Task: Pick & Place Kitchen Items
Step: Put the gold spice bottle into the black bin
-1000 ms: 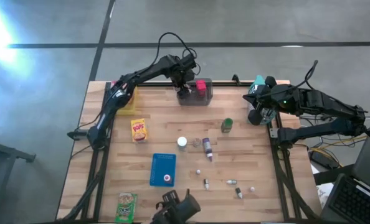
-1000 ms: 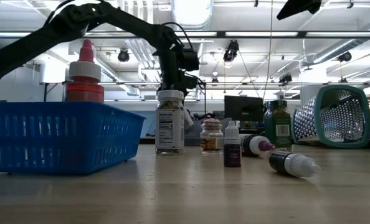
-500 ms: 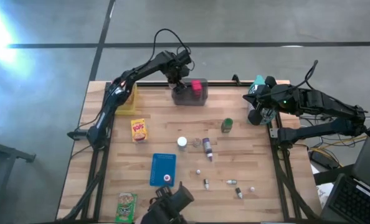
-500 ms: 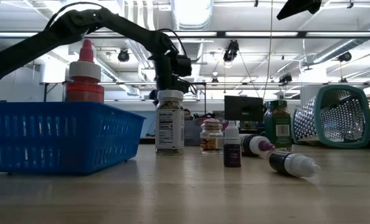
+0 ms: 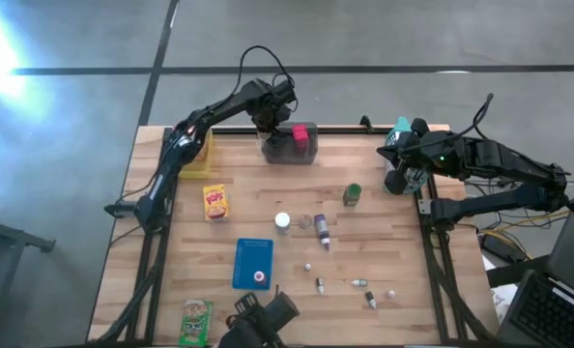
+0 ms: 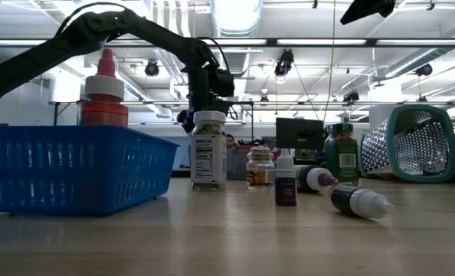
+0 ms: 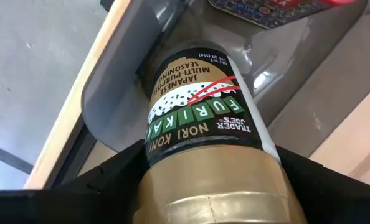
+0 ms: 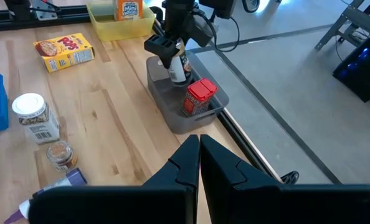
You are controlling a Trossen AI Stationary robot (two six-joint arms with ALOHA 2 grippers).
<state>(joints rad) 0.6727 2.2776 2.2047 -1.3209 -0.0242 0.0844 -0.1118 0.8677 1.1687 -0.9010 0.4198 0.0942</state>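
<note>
While my left claw (image 8: 166, 48) hangs over the grey bin (image 5: 289, 153) at the bench's far edge, its fingers are spread about the width of a furikake jar (image 7: 200, 115) and clamped on it, the jar's base down inside the bin beside a red box (image 8: 199, 96). My right claw (image 8: 199, 152) waits pinched fully closed, empty, near the bench's right edge. On the wooden bench (image 5: 384, 242) lie a yellow cereal box (image 5: 215, 201), a white-lidded jar (image 5: 282, 221), a green can (image 5: 352, 194), small bottles (image 5: 321, 230) and a blue basket (image 5: 252, 262). Beyond is a grey concrete floor (image 5: 384, 39).
</note>
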